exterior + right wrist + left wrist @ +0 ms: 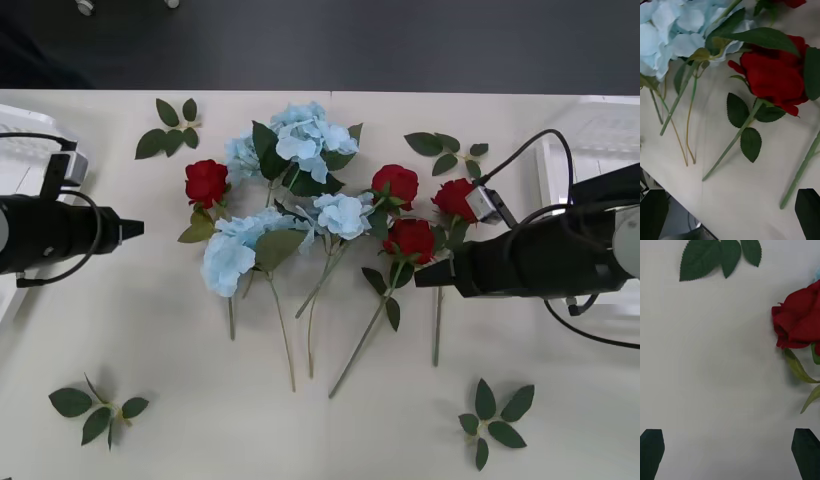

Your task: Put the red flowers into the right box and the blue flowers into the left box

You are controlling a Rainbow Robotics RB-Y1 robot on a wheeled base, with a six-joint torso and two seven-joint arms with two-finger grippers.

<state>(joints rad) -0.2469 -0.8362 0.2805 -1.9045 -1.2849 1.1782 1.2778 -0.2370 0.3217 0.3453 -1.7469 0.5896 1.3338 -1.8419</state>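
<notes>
Bare table [300,430] lies between the flower pile and the left arm. The left gripper [138,229], fingers apart, hovers well left of the leftmost rose [206,181]. The right gripper [425,277], fingers spread, sits just beside the red flowers [410,238]; the blue flowers [300,140] lie mid-table. The left box [25,125] and right box [600,130] sit at the table's edges, their contents mostly out of frame.

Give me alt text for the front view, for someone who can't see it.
Red flowers and blue flowers lie mixed at the table's middle, none yet in the left box or the right box. The right gripper sits open by a rose; the left gripper, also open, waits left of the pile.
</notes>
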